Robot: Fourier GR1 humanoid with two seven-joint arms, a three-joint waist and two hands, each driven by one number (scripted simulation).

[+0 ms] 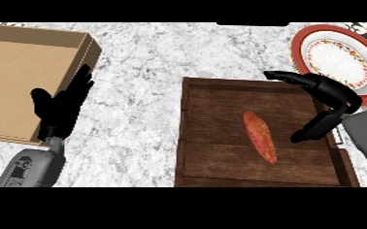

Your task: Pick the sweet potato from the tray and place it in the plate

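Observation:
A long orange-red sweet potato [259,137] lies near the middle of the dark wooden tray [215,126] at the lower right. My right hand [331,97] hovers over the tray's right side, fingers and thumb spread wide, just right of the sweet potato and not touching it. The plate [308,41], white with a red patterned rim, sits at the upper right, behind the tray; its right part is cut off by the view's edge. My left hand [61,107] rests open at the left, fingers up.
A shallow cardboard box [36,68] lies at the left, partly under my left hand. Grey marbled counter [143,102] runs between the box and the tray.

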